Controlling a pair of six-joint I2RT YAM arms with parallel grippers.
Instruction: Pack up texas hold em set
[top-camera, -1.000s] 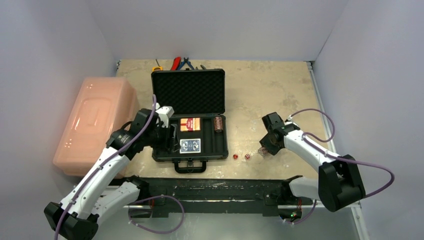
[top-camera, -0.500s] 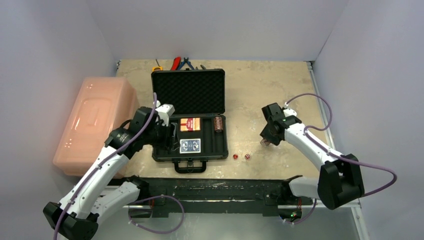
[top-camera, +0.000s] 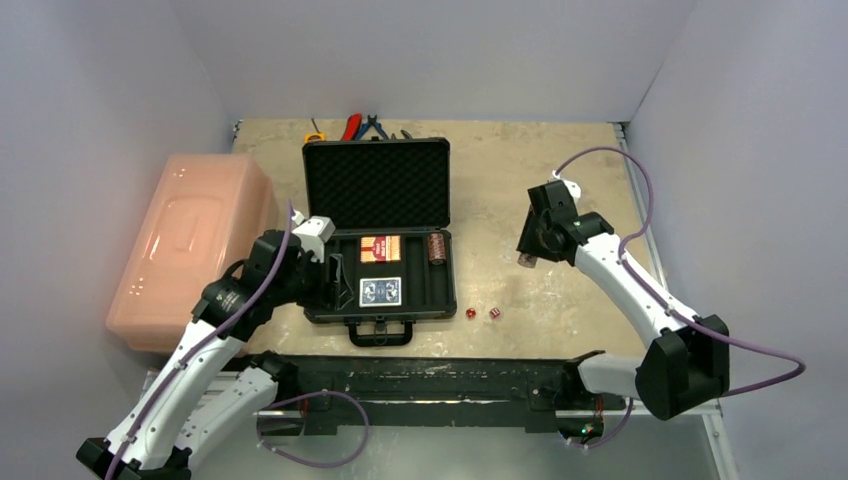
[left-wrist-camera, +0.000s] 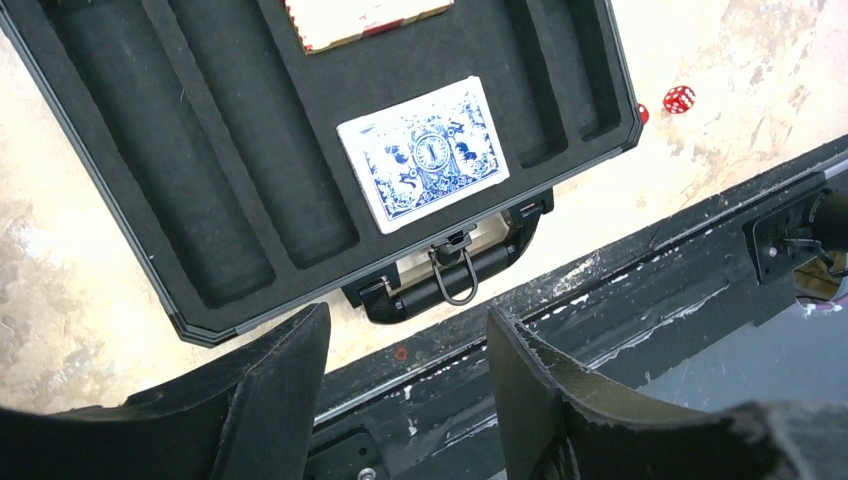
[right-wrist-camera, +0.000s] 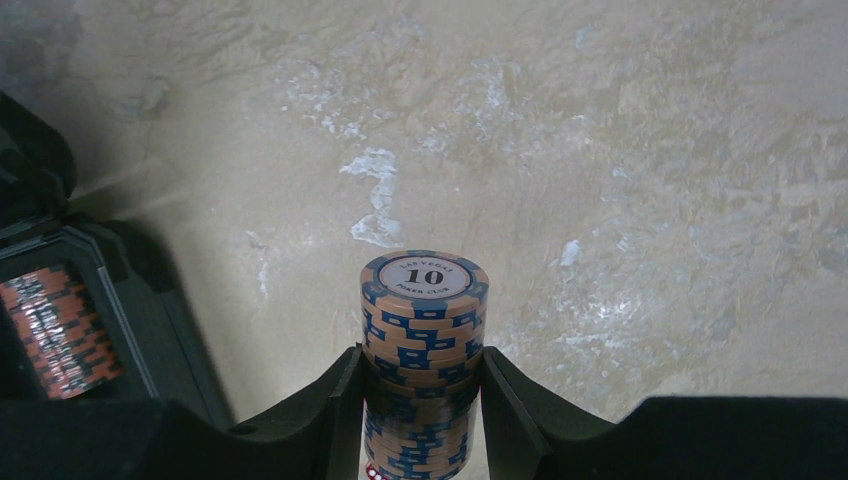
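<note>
The black case (top-camera: 378, 195) lies open mid-table, foam lid up, handle (left-wrist-camera: 450, 281) toward me. Inside lie the red deck (top-camera: 380, 248), the blue deck (top-camera: 380, 291) (left-wrist-camera: 428, 153) and one chip roll (top-camera: 436, 247) (right-wrist-camera: 60, 330) in a right-hand slot. Two red dice (top-camera: 482, 313) (left-wrist-camera: 679, 98) lie on the table right of the case's front corner. My right gripper (top-camera: 527, 259) (right-wrist-camera: 420, 385) is shut on the second chip roll (right-wrist-camera: 424, 340), held above the table right of the case. My left gripper (top-camera: 330, 275) (left-wrist-camera: 408, 345) is open and empty over the case's front-left part.
A large pink translucent bin (top-camera: 190, 245) stands left of the case, beside my left arm. Pliers and a yellow tape measure (top-camera: 350, 128) lie behind the case at the table's back edge. A black rail (top-camera: 420, 375) runs along the near edge.
My right gripper has lifted the chip roll off the table and carried it up and back, toward the far side. My left arm has moved only slightly.
</note>
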